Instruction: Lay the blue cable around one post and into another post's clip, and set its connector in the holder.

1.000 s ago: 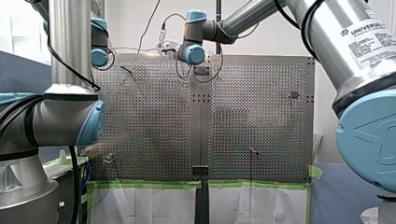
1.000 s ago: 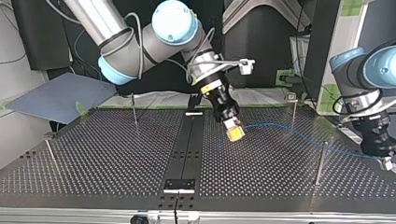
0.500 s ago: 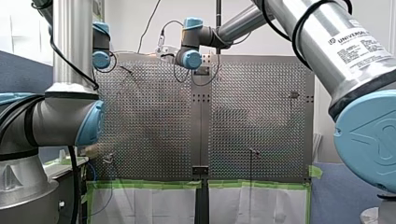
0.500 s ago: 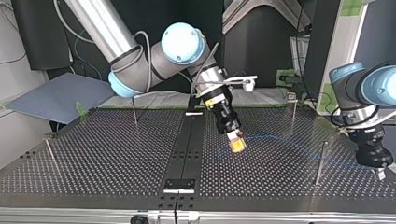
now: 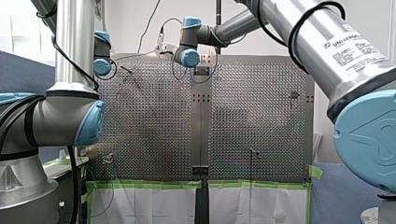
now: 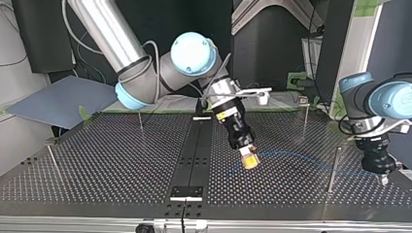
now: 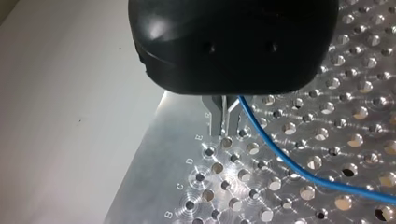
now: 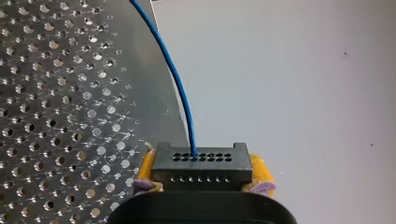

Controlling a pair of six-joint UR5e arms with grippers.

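My right arm reaches past centre with its gripper point(image 6: 248, 159) angled downward and its yellow pads point(image 8: 261, 169) clamped. My left gripper point(image 6: 384, 177) points straight down with its metal fingers point(image 7: 216, 119) closed.

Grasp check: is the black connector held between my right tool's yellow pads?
Yes, the connector sits between the yellow pads of my right tool.

Cable point(image 8: 180, 88) between left hand point(image 7: 225, 123) and right hand point(image 6: 249, 160)

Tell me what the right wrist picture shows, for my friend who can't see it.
My right hand clamps a black connector between its yellow pads. A blue cable rises from the connector's rows of small holes and curves away along the edge of the perforated metal table.
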